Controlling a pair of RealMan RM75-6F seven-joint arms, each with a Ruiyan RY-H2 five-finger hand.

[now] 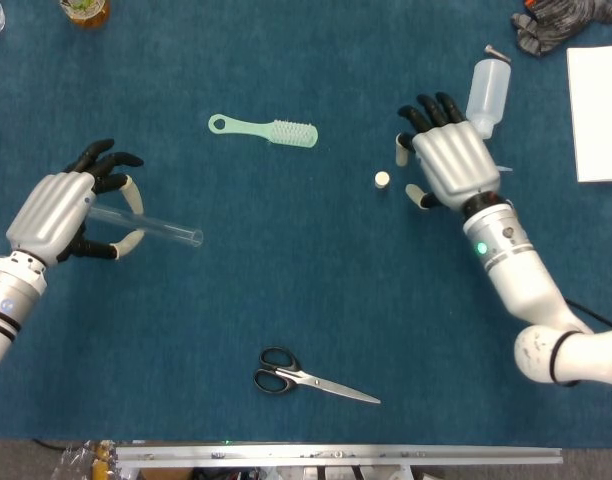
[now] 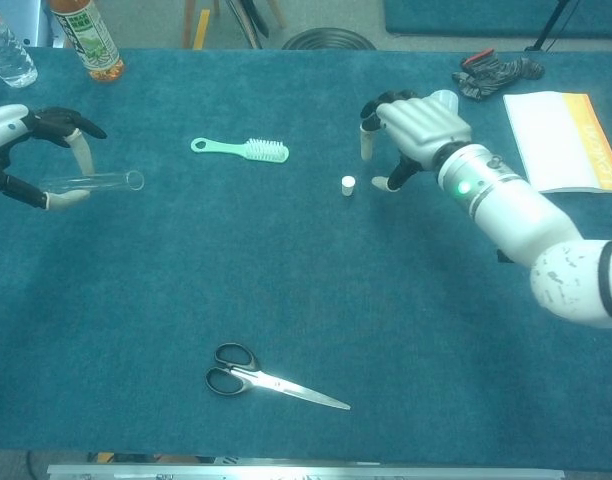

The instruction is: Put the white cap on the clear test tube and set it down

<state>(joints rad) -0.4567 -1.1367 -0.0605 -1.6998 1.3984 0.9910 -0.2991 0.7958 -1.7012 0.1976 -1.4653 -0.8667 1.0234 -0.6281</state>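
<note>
The clear test tube [image 1: 151,229] [image 2: 96,181] lies level in my left hand [image 1: 66,205] [image 2: 26,150], held between thumb and fingers at the table's left side, open end pointing right. The small white cap [image 1: 382,179] [image 2: 348,184] stands on the blue cloth near the middle right. My right hand [image 1: 446,165] [image 2: 416,125] hovers just right of the cap, fingers spread and holding nothing, thumb and a fingertip a short way from it.
A mint green brush [image 1: 266,130] [image 2: 244,149] lies at the back centre. Scissors [image 1: 311,378] [image 2: 271,378] lie near the front edge. A squeeze bottle [image 1: 487,92] sits behind my right hand. White paper [image 1: 596,100], a dark glove [image 1: 561,22] and drink bottles [image 2: 86,35] line the back.
</note>
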